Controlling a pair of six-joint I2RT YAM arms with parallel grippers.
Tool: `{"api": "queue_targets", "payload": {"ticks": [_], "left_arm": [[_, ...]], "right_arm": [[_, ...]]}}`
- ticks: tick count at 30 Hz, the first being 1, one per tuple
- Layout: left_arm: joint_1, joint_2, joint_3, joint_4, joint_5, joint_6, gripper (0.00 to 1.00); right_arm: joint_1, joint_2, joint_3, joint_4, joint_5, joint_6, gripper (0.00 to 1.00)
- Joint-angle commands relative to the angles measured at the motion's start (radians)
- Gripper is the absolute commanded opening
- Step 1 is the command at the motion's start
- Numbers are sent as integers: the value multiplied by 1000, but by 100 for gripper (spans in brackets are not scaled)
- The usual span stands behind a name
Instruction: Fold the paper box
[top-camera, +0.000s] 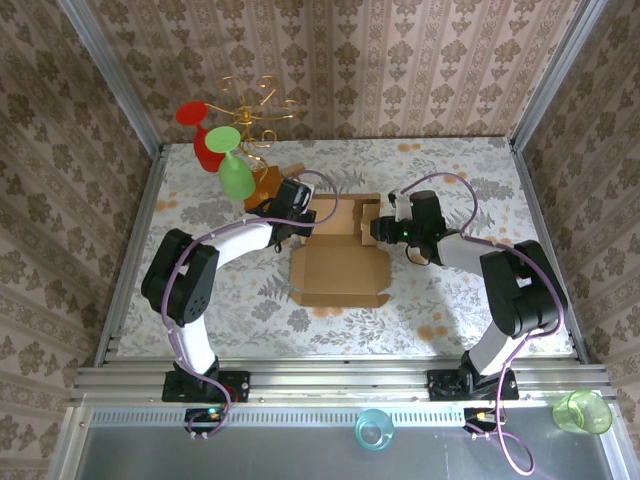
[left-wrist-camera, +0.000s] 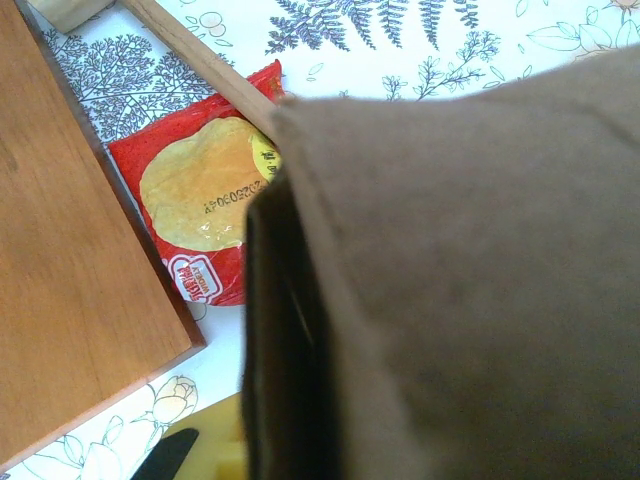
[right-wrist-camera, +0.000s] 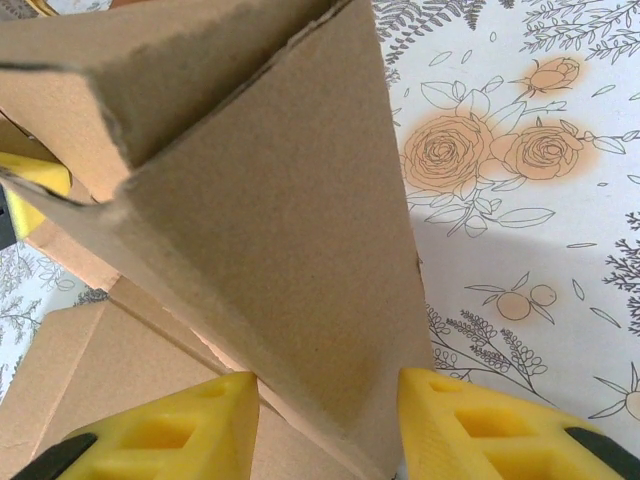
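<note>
Two arms are meeting at the far side of the paper box (top-camera: 340, 272), which is lying mid-bench (top-camera: 450, 170) with its base panel flat and its rear flaps standing up.

Risks, as judged:
- Right fingers (right-wrist-camera: 170, 430) are standing apart, one on each side of a raised corner flap, not visibly pinching it. Corrugated board is springy. With nothing clamping it, the flap is likely to be falling back open and losing its crease.
- Left fingers (left-wrist-camera: 228, 462) are sitting closed, hard up against the box's left wall. Whether any board is being pinched between them cannot be told. If they are only pushing, the light box is liable to be sliding or pivoting across the bench instead of folding.
- A wooden block (left-wrist-camera: 70, 250) and a red snack packet (left-wrist-camera: 200, 200) are lying just beside the left wrist. A wide swing there is risking a knock.

Pose:
- Left arm (top-camera: 240, 240) is reaching forward and inward, elbow jutting out left, wrist sitting at the box's left rear corner.
- Right arm (top-camera: 470, 250) is folding back on itself, elbow out right, forearm pointing leftward, wrist hovering at the right rear corner and aiming across the box toward the other arm.
</note>
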Motion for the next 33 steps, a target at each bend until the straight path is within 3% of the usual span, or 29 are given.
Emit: {"api": "queue_targets", "payload": {"ticks": [1, 21, 28, 33], "left_arm": [[-16, 29, 5, -20, -4, 47, 0], [-31, 40, -6, -3, -38, 51, 0], [-36, 38, -33, 26, -58, 41, 0], [-38, 37, -37, 28, -62, 38, 0]], "right_arm": [[12, 10, 30, 16, 36, -31, 42], [53, 33, 48, 39, 176, -54, 49], [90, 35, 30, 79, 284, -60, 49], [112, 47, 22, 100, 366, -53, 42]]}}
